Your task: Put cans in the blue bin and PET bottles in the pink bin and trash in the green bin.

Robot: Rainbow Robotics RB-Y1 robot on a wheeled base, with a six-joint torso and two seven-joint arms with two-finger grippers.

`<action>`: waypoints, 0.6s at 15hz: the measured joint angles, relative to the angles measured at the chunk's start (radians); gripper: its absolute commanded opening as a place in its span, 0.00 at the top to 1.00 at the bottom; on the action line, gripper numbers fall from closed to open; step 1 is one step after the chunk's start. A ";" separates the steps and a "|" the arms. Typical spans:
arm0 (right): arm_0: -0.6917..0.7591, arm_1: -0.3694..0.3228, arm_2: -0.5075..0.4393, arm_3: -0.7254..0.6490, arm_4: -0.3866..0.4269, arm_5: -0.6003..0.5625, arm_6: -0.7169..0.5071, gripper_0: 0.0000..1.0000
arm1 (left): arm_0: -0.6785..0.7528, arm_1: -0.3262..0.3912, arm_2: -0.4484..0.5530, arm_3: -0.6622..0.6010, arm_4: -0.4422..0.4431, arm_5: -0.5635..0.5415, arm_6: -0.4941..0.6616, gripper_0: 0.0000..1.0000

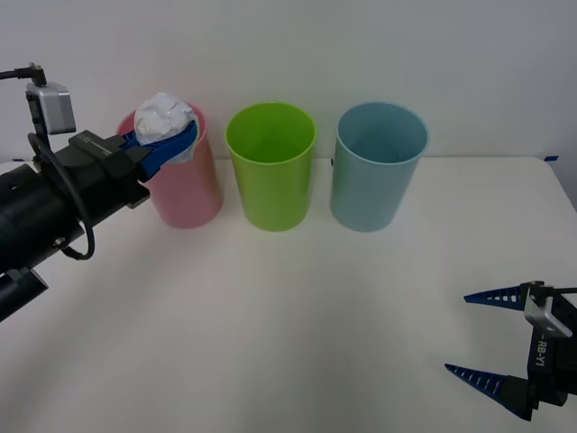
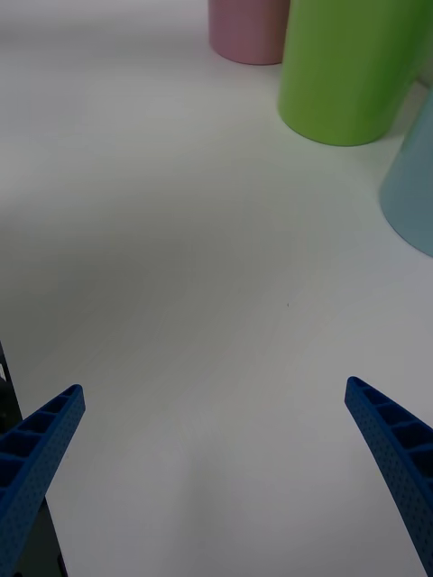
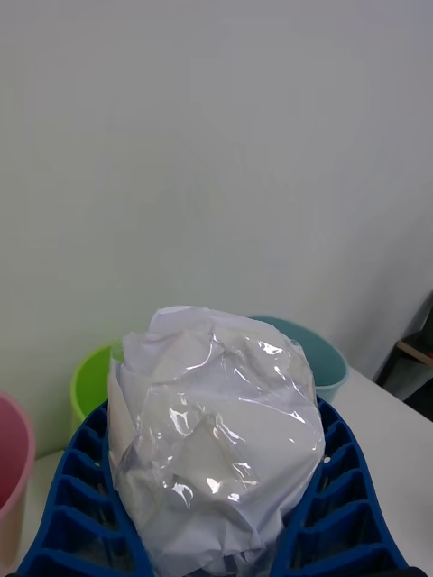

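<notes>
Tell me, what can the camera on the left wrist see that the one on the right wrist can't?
Only the left wrist camera sees the crumpled trash, clamped in the left pincer, with the wall behind. Only the right wrist camera sees the right pincer, open over bare table. Both catch the pink bin, the green bin and the blue bin.
</notes>
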 measured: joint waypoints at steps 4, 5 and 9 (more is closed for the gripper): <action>0.000 0.000 0.000 0.000 0.000 0.000 0.000 0.00 | -0.117 0.000 -0.079 0.076 -0.001 0.032 0.020 1.00; 0.000 0.000 0.000 0.000 0.000 0.000 0.000 0.00 | -0.146 0.000 -0.096 0.094 -0.001 0.033 0.028 1.00; 0.000 0.000 0.000 0.000 0.000 0.000 0.000 0.00 | -0.280 0.015 -0.191 0.193 0.015 0.033 0.050 1.00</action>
